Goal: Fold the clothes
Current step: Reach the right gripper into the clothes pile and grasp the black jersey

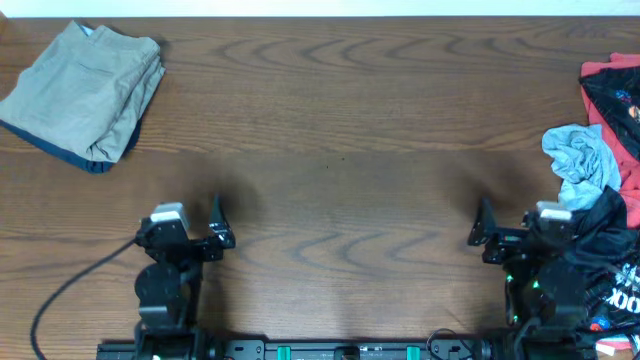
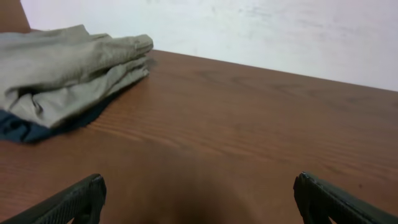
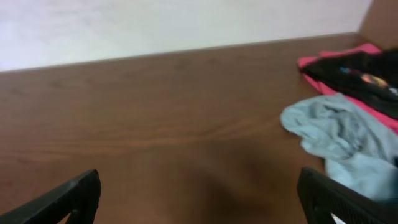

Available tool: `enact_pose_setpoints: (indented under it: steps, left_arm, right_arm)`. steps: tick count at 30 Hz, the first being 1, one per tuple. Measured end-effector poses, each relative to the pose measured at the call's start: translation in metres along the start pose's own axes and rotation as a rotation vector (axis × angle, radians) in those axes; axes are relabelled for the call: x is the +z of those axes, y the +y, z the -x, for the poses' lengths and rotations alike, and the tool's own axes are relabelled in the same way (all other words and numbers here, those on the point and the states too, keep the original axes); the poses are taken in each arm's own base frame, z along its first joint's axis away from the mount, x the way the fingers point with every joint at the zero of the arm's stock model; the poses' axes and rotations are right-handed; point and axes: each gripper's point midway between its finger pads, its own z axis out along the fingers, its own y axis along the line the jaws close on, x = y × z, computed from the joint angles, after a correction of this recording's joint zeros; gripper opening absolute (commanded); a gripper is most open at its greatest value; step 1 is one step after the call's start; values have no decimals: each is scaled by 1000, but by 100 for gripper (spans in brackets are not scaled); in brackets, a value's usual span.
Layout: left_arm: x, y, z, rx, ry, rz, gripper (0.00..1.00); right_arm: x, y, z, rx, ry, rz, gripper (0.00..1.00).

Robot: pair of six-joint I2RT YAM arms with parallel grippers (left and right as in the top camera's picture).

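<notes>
Noting left gripper (image 1: 218, 228) and right gripper (image 1: 482, 228) moving, wide open and empty along near edge, likely between folds; finding khaki garment (image 1: 85, 90) folded at far-left corner, black jersey (image 1: 608, 250), pale blue-grey garment (image 1: 580, 160) and red garment (image 1: 605, 72) heaped unfolded at right edge, awaiting pickup.

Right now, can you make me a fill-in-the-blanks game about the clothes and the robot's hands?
1. The folded khaki garment lies at the table's far ____ corner.
2. Under it peeks an edge coloured dark ____.
3. The pale blue-grey garment lies crumpled on the robot's ____ side.
4. The left gripper and right gripper are both ____, holding nothing.

Missing words: left; blue; right; open.
</notes>
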Motion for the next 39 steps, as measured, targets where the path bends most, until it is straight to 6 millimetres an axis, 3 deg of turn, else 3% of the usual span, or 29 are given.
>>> enact_pose_setpoints:
  steps: [5,15,18,22,30,39]
  left_arm:
    - [9,-5,28,2,82,18,98]
    - [31,-3,16,10,434,81,98]
    - [38,-4,20,10,452,85,98]
    - [40,-4,20,8,462,87,98]
    - [40,-4,20,7,462,87,98]
    - [40,-4,20,7,463,87,98]
  right_arm:
    - [4,-7,6,-22,169,-67,99]
    - [35,-26,12,-27,451,-186,99]
    - [43,-33,7,-42,493,-209,89]
    - [45,-60,-13,-34,589,-333,91]
    - [34,-139,-66,129,794,-681,75]
    - [30,-172,-107,234,914,-812,52]
